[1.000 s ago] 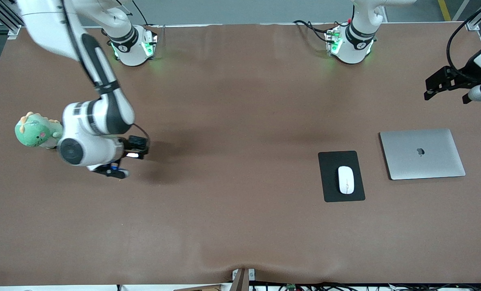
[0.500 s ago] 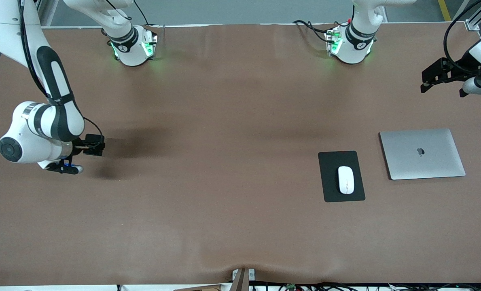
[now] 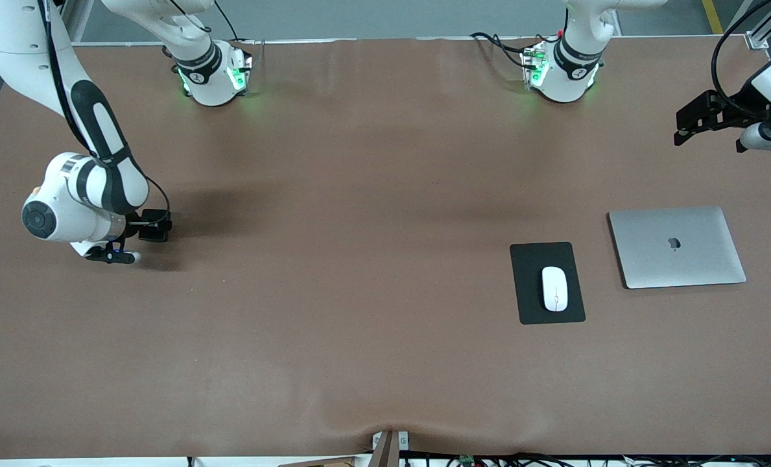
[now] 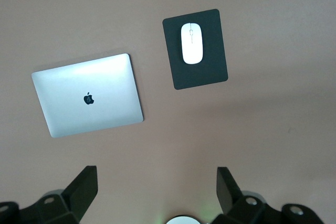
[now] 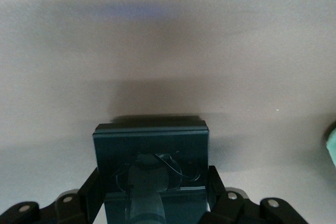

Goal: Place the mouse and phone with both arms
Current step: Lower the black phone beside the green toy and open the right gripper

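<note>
On the pad (image 3: pixel 547 283), toward the left arm's end of the table and nearer its front edge, the mouse (image 3: pixel 554 288) already lies square, with the closed laptop (image 3: pixel 677 246) just beside the pad. That half of the job looks done to me. The left gripper (image 4: pixel 157 192) hangs high over the corner by its own base, fingers spread wide and holding nothing; that arm waits.

Over at the right arm's end, close to the table's side edge, the right gripper (image 3: pixel 146 228) is low above the cloth with the phone (image 5: pixel 151 156) clamped between its fingers. The wrist view shows the dark slab pinched at its middle, and bare table under it. A sliver of something green (image 5: pixel 332 148) sits at that view's edge; I can't make out what it is.

What's left, as I judge it, is setting the phone down and letting go.
</note>
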Available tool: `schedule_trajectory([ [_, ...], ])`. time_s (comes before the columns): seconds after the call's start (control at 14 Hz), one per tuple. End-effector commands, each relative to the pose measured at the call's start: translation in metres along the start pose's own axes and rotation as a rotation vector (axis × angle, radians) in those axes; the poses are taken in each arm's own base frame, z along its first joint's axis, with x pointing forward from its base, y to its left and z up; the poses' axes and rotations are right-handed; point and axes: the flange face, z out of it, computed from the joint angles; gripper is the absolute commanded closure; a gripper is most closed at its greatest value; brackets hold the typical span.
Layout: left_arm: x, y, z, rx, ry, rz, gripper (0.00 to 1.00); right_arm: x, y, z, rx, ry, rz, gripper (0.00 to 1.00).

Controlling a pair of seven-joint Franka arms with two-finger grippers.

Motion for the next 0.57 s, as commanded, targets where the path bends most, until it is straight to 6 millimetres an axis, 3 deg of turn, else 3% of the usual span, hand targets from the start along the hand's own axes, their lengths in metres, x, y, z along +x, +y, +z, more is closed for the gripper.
schedule_trajectory([
  [0.0, 0.001, -0.002, -0.006, 0.004, -0.008, -0.002, 0.00, -0.005, 0.002, -0.004, -0.009, 0.020, -0.022, 1.00],
  [0.07, 0.001, -0.002, -0.004, 0.003, -0.012, -0.002, 0.00, -0.004, 0.002, -0.005, -0.011, 0.029, -0.030, 0.93],
  [0.14, 0.000, -0.002, -0.004, 0.003, -0.016, -0.001, 0.00, -0.002, 0.002, -0.006, -0.011, 0.032, -0.030, 0.61],
  [0.21, -0.001, -0.004, -0.004, 0.002, -0.020, -0.002, 0.00, 0.001, 0.004, -0.005, -0.013, 0.033, -0.029, 0.01],
  [0.5, 0.000, -0.007, -0.004, 0.005, -0.020, -0.009, 0.00, 0.017, 0.004, -0.031, -0.017, 0.079, -0.033, 0.00],
])
